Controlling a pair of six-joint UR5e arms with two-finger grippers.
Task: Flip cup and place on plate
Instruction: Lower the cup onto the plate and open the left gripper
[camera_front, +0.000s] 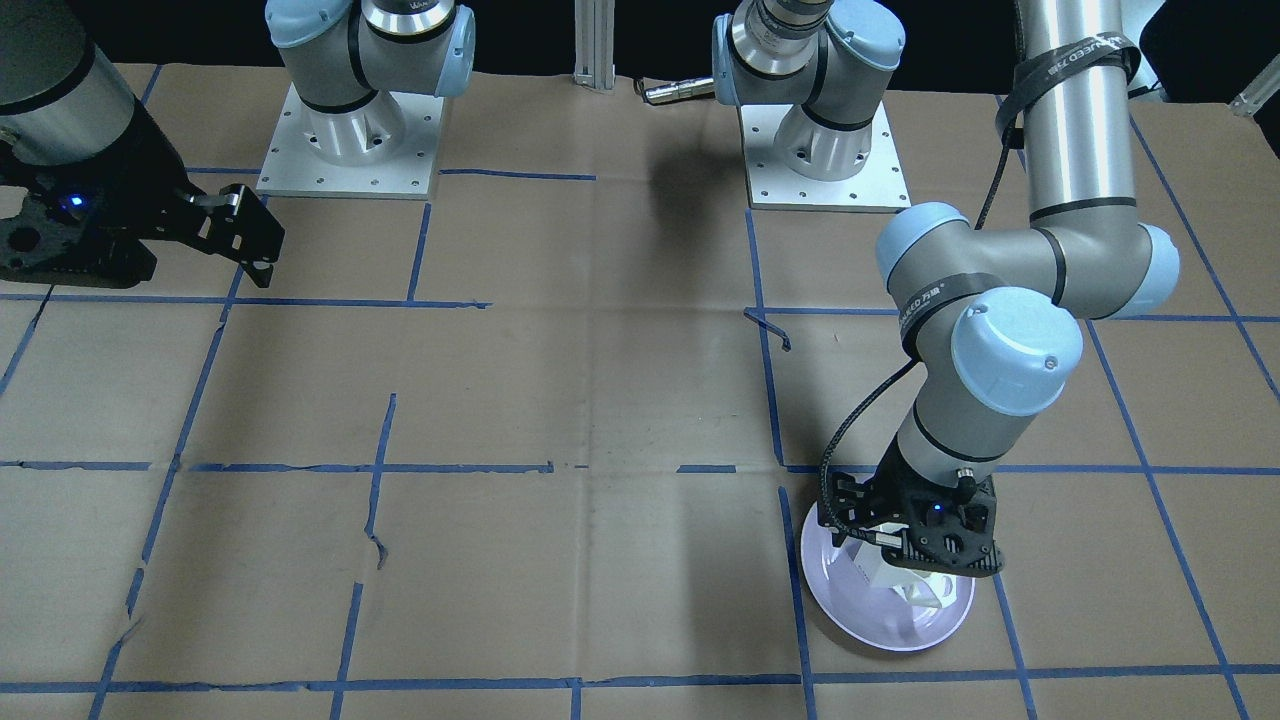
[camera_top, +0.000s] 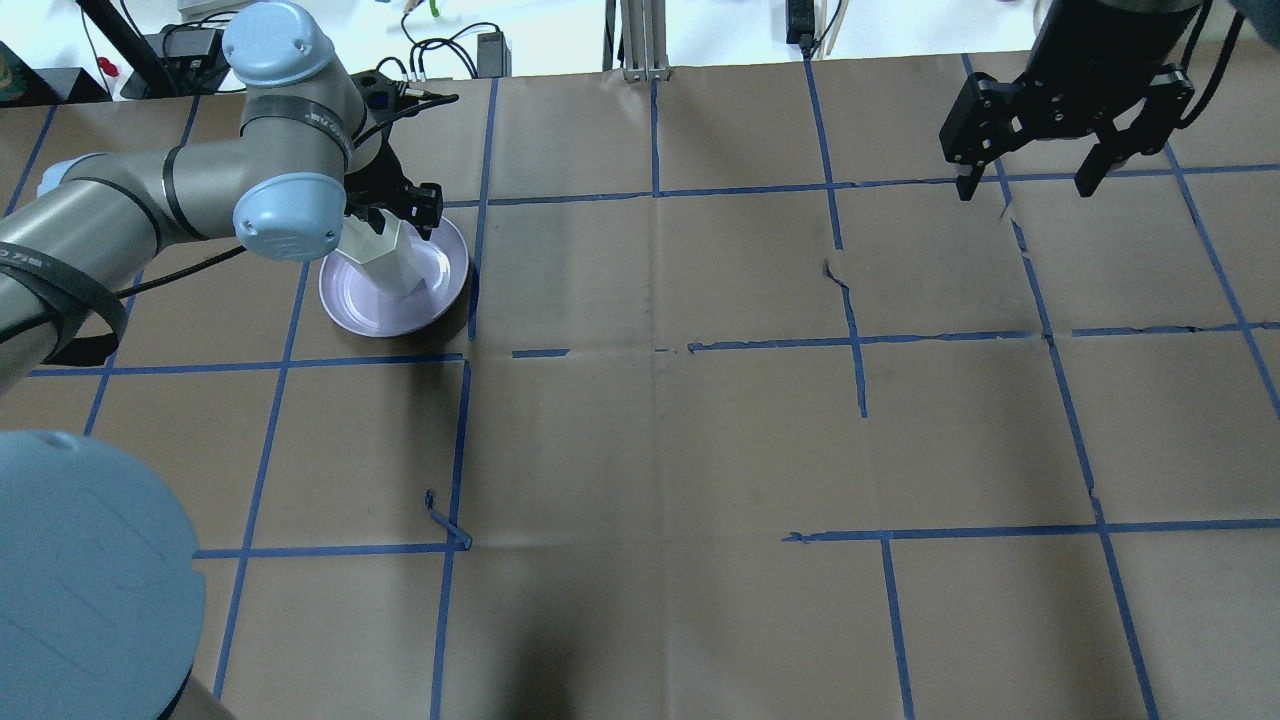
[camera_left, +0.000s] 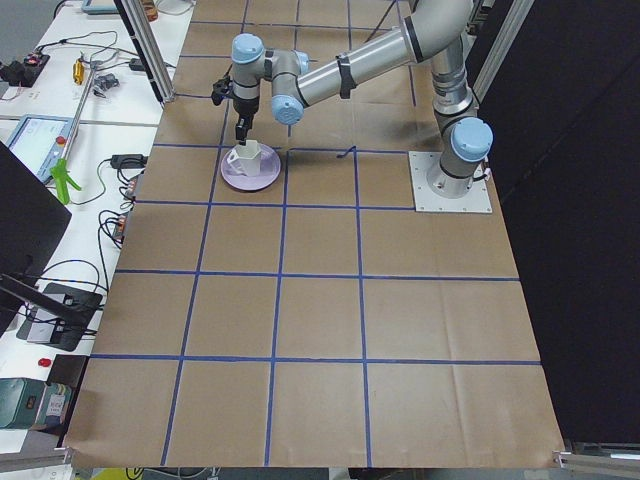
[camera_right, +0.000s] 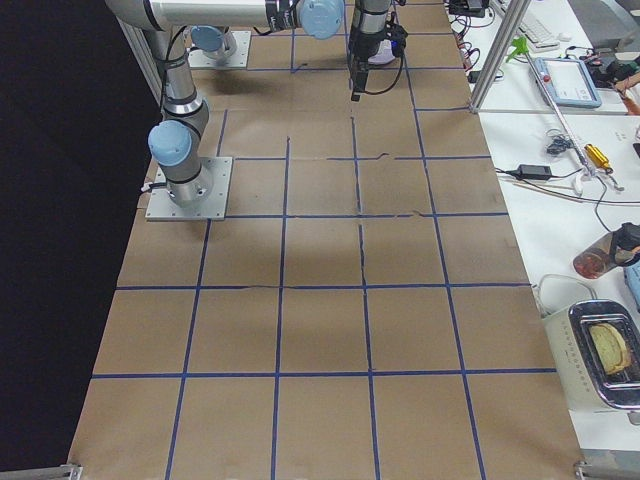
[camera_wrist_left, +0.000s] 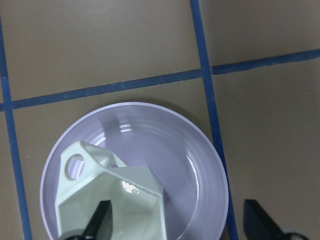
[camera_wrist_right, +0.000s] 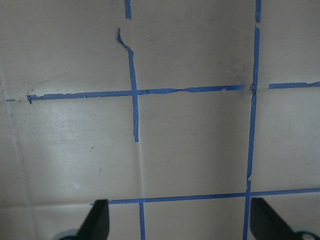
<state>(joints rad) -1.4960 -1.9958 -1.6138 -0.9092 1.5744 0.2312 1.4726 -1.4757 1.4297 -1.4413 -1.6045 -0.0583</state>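
The white faceted cup (camera_top: 385, 255) stands on the lavender-white plate (camera_top: 370, 310), its hexagonal mouth facing up. In the left wrist view the cup (camera_wrist_left: 80, 200) fills the plate's (camera_wrist_left: 200, 165) lower left, with its handle at the upper left. My left gripper (camera_top: 395, 205) hangs right over the cup and is open. One finger (camera_wrist_left: 97, 222) shows over the cup's mouth and the other stands far off to the right. The front view shows the gripper (camera_front: 910, 540) covering most of the cup (camera_front: 925, 592). My right gripper (camera_top: 1028, 180) is open and empty, high above the table's far right.
Brown paper with a blue tape grid covers the table (camera_top: 660, 430). Both arm bases (camera_front: 350, 150) stand at the robot's side. Loose tape ends curl up (camera_top: 445, 525). The right wrist view shows only paper and tape under the right gripper (camera_wrist_right: 181, 222).
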